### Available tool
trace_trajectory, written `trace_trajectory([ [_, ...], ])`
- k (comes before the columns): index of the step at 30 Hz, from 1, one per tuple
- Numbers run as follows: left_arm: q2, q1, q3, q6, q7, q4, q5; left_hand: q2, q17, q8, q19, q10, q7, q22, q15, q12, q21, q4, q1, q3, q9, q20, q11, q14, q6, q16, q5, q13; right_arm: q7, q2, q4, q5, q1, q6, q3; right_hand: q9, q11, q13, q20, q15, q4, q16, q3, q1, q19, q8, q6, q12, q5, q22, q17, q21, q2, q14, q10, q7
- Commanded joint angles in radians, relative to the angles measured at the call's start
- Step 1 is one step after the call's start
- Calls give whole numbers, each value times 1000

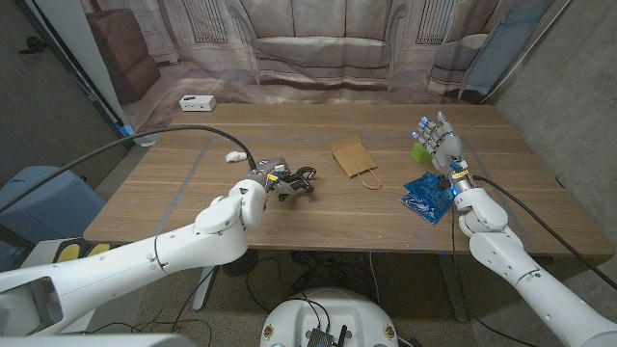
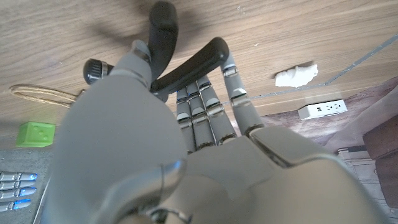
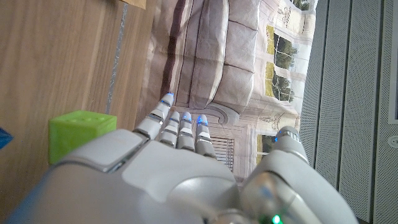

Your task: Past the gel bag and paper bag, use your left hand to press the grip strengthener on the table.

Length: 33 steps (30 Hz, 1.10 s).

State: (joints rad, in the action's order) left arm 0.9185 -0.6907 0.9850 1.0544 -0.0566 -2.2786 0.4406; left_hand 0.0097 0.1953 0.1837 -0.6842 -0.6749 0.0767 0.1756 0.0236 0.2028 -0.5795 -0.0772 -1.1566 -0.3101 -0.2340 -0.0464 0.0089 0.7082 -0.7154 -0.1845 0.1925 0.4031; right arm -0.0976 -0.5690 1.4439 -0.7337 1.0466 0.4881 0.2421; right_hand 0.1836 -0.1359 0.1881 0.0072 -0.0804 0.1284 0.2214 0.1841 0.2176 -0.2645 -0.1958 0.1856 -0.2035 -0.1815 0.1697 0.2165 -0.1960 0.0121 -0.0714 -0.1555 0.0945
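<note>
We see first the printed backdrop [image 1: 318,48] behind everything, a picture of a sofa and panelled walls, with grey textured wall to the right. Before it stands the wooden counter [image 1: 193,207], its planks running left to right with pale tape lines across them. Our left hand [image 1: 275,183] reaches over the counter's middle and has its fingers [image 2: 205,106] closed on the black handles of the grip strengthener [image 1: 301,179], which is held just above the wood just left of the paper bag [image 1: 353,156]. Our right hand [image 1: 439,140] stands raised over the right side, fingers spread, grasping nothing. Below it lies the blue gel bag [image 1: 426,196], and a green cube [image 1: 418,151] sits just beside that hand. A white power strip [image 1: 198,101] lies at the counter's far left corner, and a small crumpled white scrap [image 1: 234,154] rests on the counter.
</note>
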Motion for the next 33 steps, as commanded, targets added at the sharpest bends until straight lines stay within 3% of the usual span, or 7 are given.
trace_trajectory([
  [1, 15, -32, -40, -60, 54, 3, 36, 43, 0, 6, 13, 11, 0, 3, -1, -5, 3, -28, -24, -69, -1, 0, -3, -15, 12, 2, 0, 1, 1, -3, 8, -2, 7, -1, -3, 2, 2, 6, 3, -1, 1, -4, -6, 10, -12, 2, 8, 3, -5, 3, 1, 1, 5, -6, -9, 1],
  [24, 21, -65, -80, -103, 176, 4, 130, 25, 4, 1, 48, 52, -1, 1, -4, -10, 25, -24, 25, -31, 5, -13, -3, -54, 53, -7, -6, -6, 2, -4, 13, -2, 11, -1, -4, 2, -1, 6, 4, -2, 1, -4, -7, 10, -12, 2, 8, 2, -5, 3, 1, 1, 7, -7, -11, 0],
  [33, 19, -116, -122, -162, 143, 13, 140, 19, 6, -3, 60, 74, -4, 1, -9, -13, 34, -26, 36, -16, 8, -13, -4, -76, 79, -7, -7, -9, -3, -6, 11, -1, 6, -4, -2, 2, 0, 6, 4, -3, 1, -5, -7, 10, -12, 2, 9, 3, -5, 3, 2, 1, 7, -7, -11, 1],
])
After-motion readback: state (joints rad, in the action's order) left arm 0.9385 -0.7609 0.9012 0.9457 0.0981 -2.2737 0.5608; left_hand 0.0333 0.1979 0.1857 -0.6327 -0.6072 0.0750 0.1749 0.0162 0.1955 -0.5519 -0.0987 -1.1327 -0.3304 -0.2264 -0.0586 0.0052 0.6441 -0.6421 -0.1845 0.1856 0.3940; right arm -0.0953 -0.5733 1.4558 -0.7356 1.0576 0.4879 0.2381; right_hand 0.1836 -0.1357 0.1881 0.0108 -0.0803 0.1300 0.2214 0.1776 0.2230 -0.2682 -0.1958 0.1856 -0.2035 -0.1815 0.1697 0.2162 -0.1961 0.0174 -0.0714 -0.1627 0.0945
